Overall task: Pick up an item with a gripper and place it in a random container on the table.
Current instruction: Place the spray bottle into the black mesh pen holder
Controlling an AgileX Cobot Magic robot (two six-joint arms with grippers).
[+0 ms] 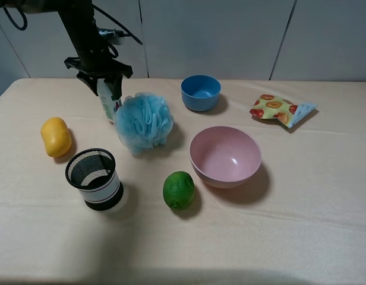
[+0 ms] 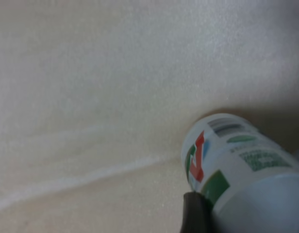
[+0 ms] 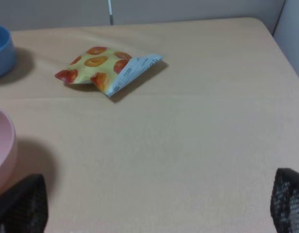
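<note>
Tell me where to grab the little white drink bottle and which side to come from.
Grip the bottle across its upper body, coming straight down from above. It stands upright, and the blue bath pouf crowds its right side in the high view, so a sideways approach looks blocked there. The left tool straddles it that way.

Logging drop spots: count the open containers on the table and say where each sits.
3. The small blue plastic bowl stands at the far middle, the wide pink plastic bowl right of centre, the black wire-mesh cup with a white band at near left. None seems hidden.
</note>
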